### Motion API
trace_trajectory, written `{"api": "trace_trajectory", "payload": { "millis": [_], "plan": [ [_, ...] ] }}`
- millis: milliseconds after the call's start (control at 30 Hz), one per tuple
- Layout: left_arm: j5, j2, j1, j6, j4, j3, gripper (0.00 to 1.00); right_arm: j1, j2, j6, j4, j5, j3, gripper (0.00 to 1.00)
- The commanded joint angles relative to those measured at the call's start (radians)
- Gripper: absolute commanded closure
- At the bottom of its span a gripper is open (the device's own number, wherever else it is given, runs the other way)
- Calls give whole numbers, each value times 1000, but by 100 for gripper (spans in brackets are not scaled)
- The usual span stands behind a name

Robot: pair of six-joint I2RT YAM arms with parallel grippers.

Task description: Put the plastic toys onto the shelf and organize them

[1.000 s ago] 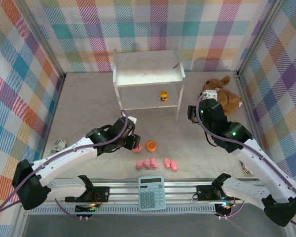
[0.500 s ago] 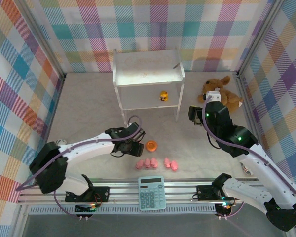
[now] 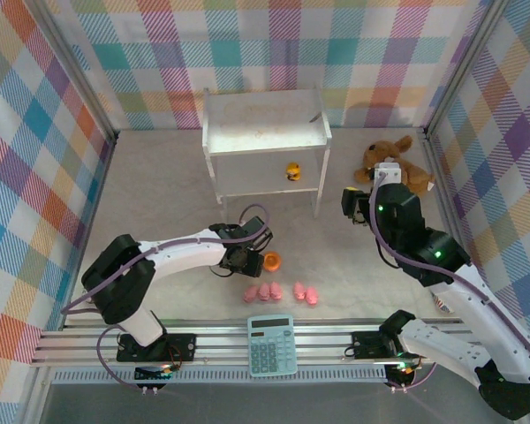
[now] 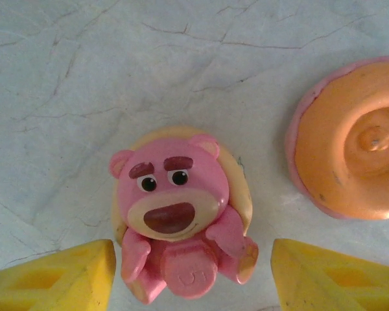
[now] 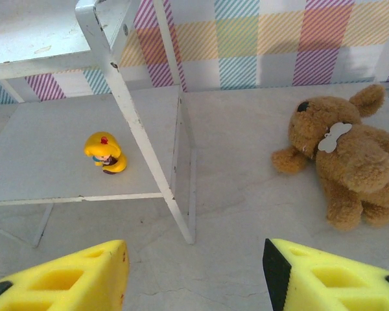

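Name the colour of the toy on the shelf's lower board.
Yellow toy; the right wrist view shows it best.

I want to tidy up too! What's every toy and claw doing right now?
Bear: face up on the table, not gripped.
Left gripper: open, over the bear.
Orange disc: flat on the table.
Yellow toy: upright on the shelf's lower board.
Pink toys: in a row on the table.
Plush: lying on the table.
Right gripper: open, empty.

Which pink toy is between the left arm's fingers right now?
The lone pink figure lying face up beside the orange disc, flanked by the left fingers. The other pink figures lie in a row nearer the calculator.
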Motion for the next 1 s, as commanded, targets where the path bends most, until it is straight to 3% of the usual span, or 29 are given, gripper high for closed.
{"api": "trace_trajectory", "payload": {
  "millis": [0, 433, 667, 967],
  "plan": [
    [-8, 18, -14, -33, 7, 2, 36, -8, -12, -25, 35, -9, -2, 42],
    [-40, 56, -13, -31, 47, -25, 40, -23, -5, -36, 42, -14, 2, 42],
    [-62, 28, -12, -15, 75, -52, 56, -27, 1, -40, 48, -17, 6, 42],
    [-102, -53, -12, 17, 26, -20, 57, -31, 6, -41, 54, -19, 7, 42]
  ]
}}
